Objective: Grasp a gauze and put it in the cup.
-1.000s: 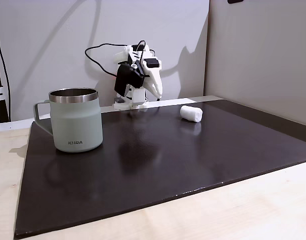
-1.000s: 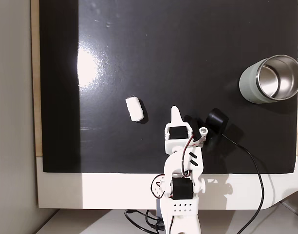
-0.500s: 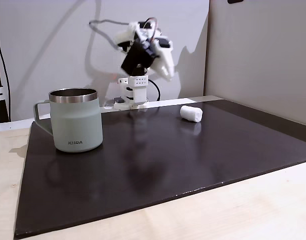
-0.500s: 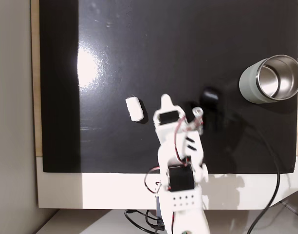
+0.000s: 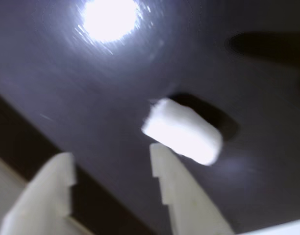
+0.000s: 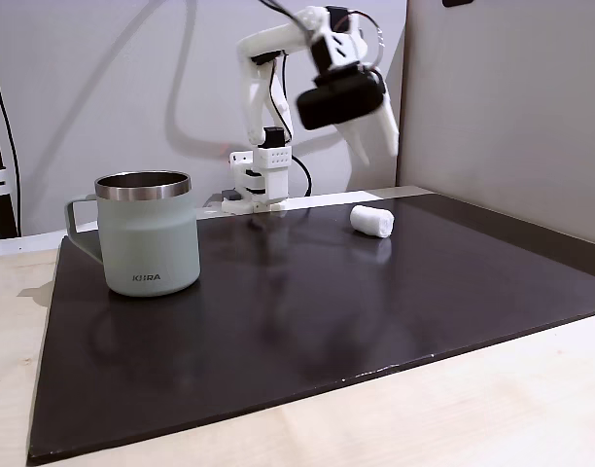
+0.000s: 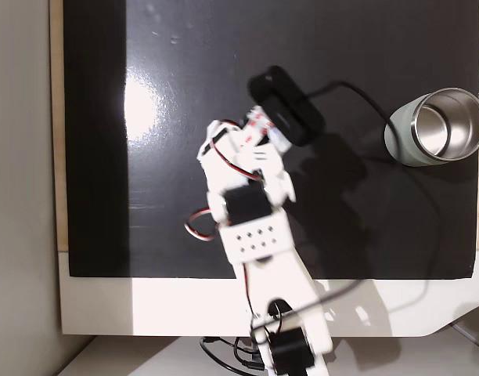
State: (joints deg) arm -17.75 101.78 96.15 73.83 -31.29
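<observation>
The gauze [image 5: 182, 129] is a small white roll lying on the black mat, just beyond my right fingertip in the wrist view. My gripper [image 5: 111, 152] is open, and nothing sits between its two white fingers. In a fixed view from the side, the gripper [image 6: 383, 146] hangs in the air above the gauze [image 6: 372, 221], pointing down and well clear of it. The cup [image 6: 147, 233] stands upright at the left of the mat, far from the gripper. In a fixed view from above, the cup [image 7: 397, 139] stands at the right edge and the arm [image 7: 247, 211] covers the gauze.
The black mat [image 6: 327, 311] lies on a pale wooden table [image 6: 472, 409]. The arm's base [image 6: 262, 185] stands at the mat's far edge, with a black cable [image 7: 357, 94] trailing from the wrist camera. A wall rises to the right, behind the mat.
The arm has unfolded from its low resting pose, risen and swung out over the mat towards the gauze. The gauze and the cup have not moved.
</observation>
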